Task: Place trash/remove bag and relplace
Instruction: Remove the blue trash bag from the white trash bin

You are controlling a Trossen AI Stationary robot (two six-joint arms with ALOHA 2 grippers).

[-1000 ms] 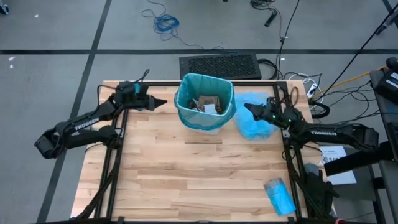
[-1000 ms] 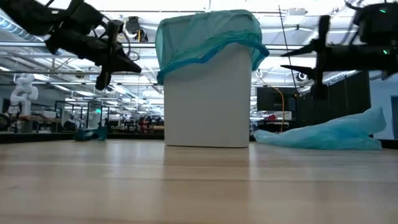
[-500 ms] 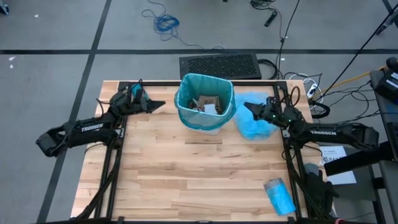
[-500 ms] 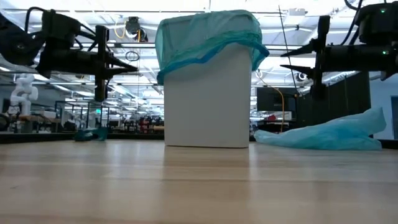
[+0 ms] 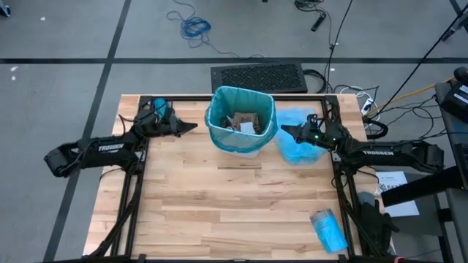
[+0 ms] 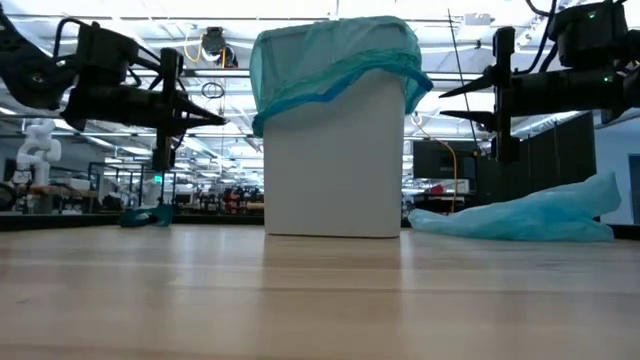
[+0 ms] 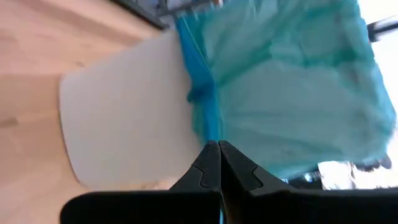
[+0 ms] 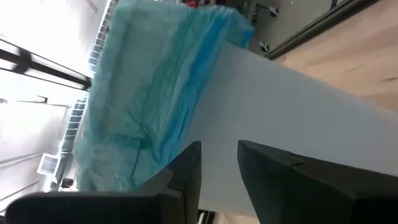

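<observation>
Flanking white bin (image 5: pixel 241 142) mid-table, teal liner (image 5: pixel 240 95) over its rim | trash (image 5: pixel 243 122) lying inside | both still clear of folded liner edge | left gripper (image 5: pixel 191 127) fingers together | right gripper (image 5: pixel 284 130) fingers slightly apart, empty

A wooden table (image 5: pixel 219 212) sits on grey floor. Behind it lies a black mat (image 5: pixel 257 76); a blue cable (image 5: pixel 194 28) coils farther off. White papers (image 5: pixel 398 193) lie off the table's right edge.
</observation>
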